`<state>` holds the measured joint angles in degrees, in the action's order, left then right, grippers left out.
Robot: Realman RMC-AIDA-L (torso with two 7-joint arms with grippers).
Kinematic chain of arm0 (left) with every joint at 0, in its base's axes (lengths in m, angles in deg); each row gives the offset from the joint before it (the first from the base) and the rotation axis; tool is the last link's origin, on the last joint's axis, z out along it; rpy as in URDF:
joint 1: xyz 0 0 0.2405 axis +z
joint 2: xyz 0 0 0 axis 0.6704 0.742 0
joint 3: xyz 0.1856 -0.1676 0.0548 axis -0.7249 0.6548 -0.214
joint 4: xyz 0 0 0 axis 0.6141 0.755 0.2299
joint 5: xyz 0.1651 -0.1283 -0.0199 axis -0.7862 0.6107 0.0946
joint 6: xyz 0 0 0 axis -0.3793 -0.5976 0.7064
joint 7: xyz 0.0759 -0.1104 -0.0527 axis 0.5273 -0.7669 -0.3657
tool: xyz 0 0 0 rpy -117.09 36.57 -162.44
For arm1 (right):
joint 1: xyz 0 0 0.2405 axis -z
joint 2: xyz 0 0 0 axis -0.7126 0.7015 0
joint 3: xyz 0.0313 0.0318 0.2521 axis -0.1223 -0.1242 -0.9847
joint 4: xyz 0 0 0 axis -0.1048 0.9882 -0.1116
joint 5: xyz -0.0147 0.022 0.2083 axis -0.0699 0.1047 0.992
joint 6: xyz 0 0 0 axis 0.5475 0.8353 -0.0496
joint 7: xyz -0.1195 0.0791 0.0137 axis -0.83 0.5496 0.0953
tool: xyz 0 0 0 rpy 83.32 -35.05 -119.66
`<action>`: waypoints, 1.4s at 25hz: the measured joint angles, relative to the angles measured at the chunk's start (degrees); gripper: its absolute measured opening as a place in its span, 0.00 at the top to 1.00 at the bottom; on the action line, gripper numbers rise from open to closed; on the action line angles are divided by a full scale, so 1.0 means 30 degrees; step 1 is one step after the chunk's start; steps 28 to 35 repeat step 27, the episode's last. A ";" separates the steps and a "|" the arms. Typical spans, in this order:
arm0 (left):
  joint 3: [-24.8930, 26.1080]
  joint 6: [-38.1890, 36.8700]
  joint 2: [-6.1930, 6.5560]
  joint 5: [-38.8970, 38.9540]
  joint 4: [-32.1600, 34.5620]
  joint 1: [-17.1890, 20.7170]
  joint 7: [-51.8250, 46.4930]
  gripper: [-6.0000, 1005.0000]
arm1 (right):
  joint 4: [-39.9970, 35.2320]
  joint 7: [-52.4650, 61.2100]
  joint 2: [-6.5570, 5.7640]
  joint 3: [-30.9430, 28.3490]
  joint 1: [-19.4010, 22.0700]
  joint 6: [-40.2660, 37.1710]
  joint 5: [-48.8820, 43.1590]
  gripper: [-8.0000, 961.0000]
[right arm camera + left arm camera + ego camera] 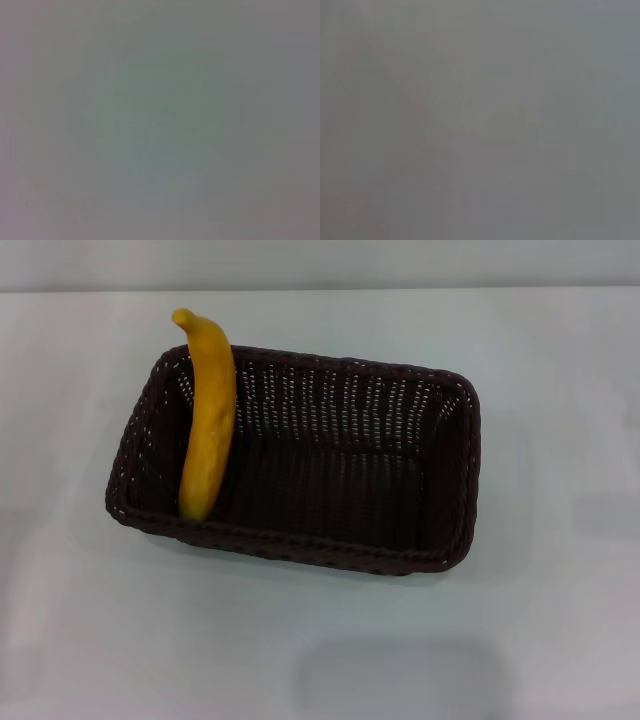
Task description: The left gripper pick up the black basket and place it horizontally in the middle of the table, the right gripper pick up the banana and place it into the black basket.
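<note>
Bare white table (560, 640), setting unclear

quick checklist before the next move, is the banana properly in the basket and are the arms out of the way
1. Black basket on the table, long side across the head view: ok.
2. Banana inside the basket: ok, lower end on the floor at the robot's left end.
3. Banana lying flat: not ok, it leans on the far rim and its tip pokes above it.
4. Left gripper and right gripper clear of the basket: ok, neither shows in the head view.
5. Gripper fingers open or shut: cannot tell, wrist views show nothing.
</note>
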<state>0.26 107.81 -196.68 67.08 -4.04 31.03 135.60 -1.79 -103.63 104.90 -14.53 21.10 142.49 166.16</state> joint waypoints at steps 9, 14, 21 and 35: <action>-0.0083 0.0556 0.0040 0.0151 -0.0344 -0.0260 0.1128 0.11 | 0.0035 -0.0138 0.0097 0.0001 0.0365 0.0638 0.0105 0.78; -0.0118 0.0404 0.0057 0.0090 -0.0358 -0.0283 0.2442 0.11 | 0.0516 -0.0217 0.0134 0.0059 0.0351 0.0750 0.0045 0.76; -0.0068 0.0876 0.0063 0.0081 -0.0303 -0.0097 0.2773 0.11 | 0.0701 -0.0119 0.0144 -0.0068 0.0065 0.0863 0.0134 0.75; -0.0084 0.0806 0.0075 0.0067 -0.0350 -0.0231 0.2888 0.11 | 0.0691 -0.0109 0.0146 -0.0163 -0.0141 0.0935 0.0153 0.75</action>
